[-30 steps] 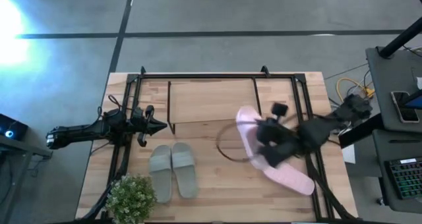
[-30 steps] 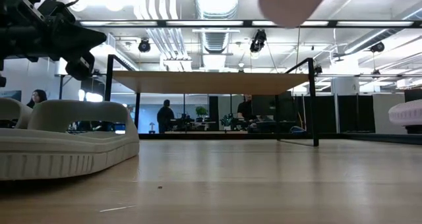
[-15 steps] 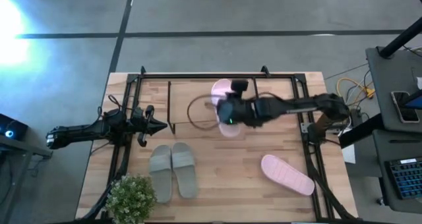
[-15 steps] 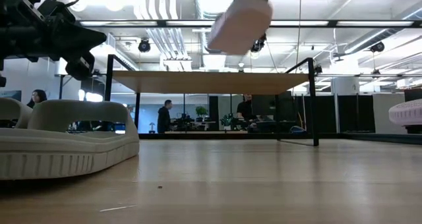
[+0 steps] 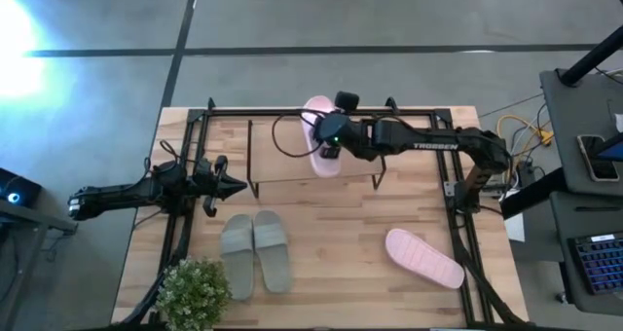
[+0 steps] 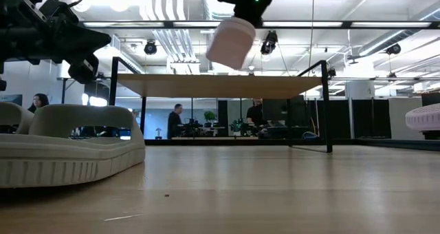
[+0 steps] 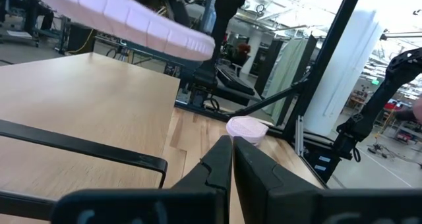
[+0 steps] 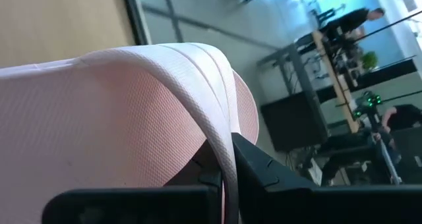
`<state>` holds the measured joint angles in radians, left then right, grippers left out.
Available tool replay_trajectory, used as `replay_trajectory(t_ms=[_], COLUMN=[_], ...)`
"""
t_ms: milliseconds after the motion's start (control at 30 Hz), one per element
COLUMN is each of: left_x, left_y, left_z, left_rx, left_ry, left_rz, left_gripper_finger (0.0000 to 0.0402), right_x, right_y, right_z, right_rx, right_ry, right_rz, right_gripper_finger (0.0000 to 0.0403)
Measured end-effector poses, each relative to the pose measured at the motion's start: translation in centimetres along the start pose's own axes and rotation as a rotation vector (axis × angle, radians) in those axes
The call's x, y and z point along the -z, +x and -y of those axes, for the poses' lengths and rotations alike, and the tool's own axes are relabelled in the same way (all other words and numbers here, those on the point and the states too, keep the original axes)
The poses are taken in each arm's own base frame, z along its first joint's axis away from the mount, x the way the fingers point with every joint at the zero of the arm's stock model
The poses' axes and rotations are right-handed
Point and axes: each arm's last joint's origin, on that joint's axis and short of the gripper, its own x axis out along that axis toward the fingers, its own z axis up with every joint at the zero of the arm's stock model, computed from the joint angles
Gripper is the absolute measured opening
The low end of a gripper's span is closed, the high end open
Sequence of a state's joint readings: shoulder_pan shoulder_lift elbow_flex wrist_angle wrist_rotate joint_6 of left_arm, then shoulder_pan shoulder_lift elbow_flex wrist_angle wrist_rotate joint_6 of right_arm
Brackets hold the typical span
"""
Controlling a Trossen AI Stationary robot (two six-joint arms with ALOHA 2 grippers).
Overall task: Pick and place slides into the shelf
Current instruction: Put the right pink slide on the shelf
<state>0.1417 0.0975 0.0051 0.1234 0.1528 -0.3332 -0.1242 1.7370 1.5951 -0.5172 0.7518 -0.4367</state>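
My right gripper reaches from the table's right over the shelf, shut on a pale pink slide. In the low view this slide hangs above the shelf's wooden top board. The second pink slide lies sole-down on the table near the right edge. The grey-green pair lies side by side near the near-left corner. My left gripper waits shut at the table's left, beside the shelf's left end. My right gripper pinches the pink slide's wide strap at its edge between the two fingers, one on each face of the strap. The fingers come slanting down from the table's right. The slide is lifted clear over the shelf board, tilted, one end hanging lower.
A large black tube frame runs round the table's left, far and right sides. A small potted plant stands at the near-left corner. Bare wood lies between the grey-green pair and the second pink slide. People show in the room behind.
My right gripper has carried the pink slide from beside the other pink slide near the table's right, toward the far edge and left, until it is over the shelf's top board. The slide has turned about and come lower. The other pink slide stayed put.
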Motion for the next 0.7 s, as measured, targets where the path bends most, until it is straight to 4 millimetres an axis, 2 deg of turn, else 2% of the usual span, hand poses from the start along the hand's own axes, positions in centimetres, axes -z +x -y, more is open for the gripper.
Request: replay_trajectory(t_ms=[167,400,533,700], left_x=[0.0,0.0,0.0,0.0], left_y=[0.0,0.0,0.0,0.0], left_z=[0.0,0.0,0.0,0.0], left_rx=[0.0,0.0,-0.001,-0.002], left_ry=[0.0,0.0,0.0,-0.001], left_rz=[0.0,0.001,-0.002,-0.005], left_gripper_finger=[0.0001,0.0001,0.0001,0.0001], right_x=[-0.9,-0.6,-0.5,-1.3], right_y=[-0.1,2.8,3.8,4.5], right_z=[-1.1,-4.4,-5.3,-5.8], right_rx=[0.011,0.043,0.078,0.075], right_ry=[0.019,-0.057,-0.119,-0.042], right_rz=[0.05,-0.027,-0.065,-0.056], right_gripper_finger=[0.0013,0.0013,0.0013,0.0013])
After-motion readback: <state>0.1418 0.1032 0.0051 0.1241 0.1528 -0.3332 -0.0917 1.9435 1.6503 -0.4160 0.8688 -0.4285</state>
